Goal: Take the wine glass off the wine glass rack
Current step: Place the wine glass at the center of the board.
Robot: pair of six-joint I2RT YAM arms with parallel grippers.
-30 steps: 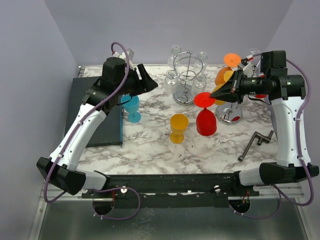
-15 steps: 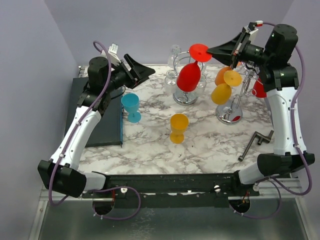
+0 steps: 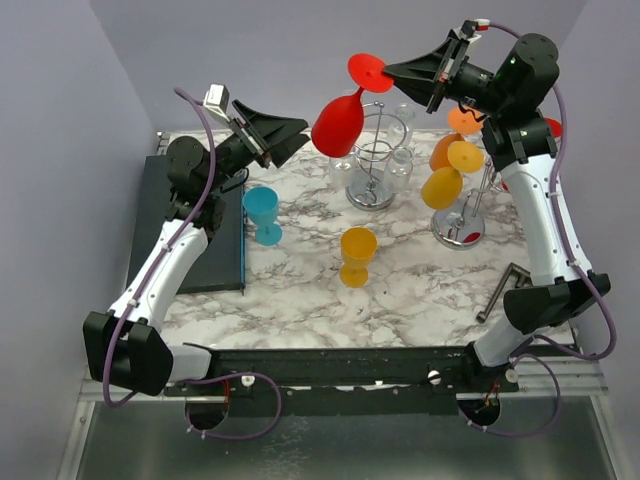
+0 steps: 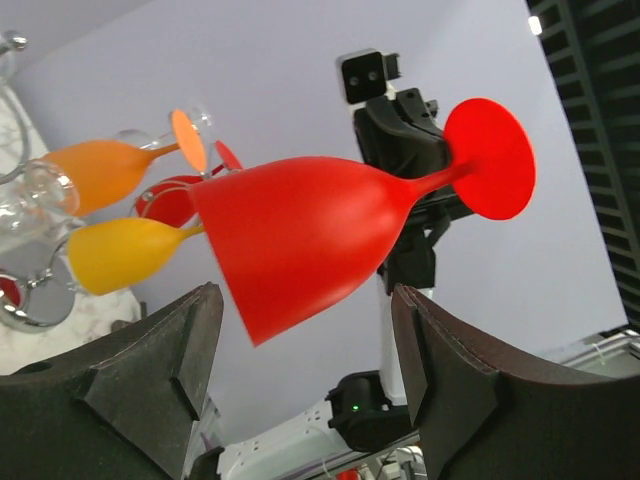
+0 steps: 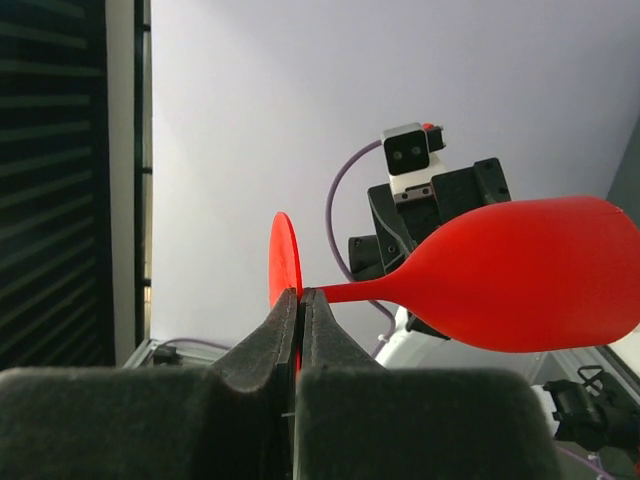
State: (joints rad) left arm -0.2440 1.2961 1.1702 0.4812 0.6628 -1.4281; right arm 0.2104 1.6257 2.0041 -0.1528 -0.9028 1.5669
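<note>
Marble-patterned table (image 3: 300,290) lies under both arms. Above it, the right gripper (image 3: 388,70) is clenched on the round foot of the red wine glass (image 3: 338,122). It holds the glass tilted in the air, clear of the rack (image 3: 460,232) where orange glasses (image 3: 441,186) hang. The left gripper (image 3: 298,138) stands released, its jaws spread and facing the bowl.

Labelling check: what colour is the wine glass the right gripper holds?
Red wine glass; shows best in the left wrist view.
</note>
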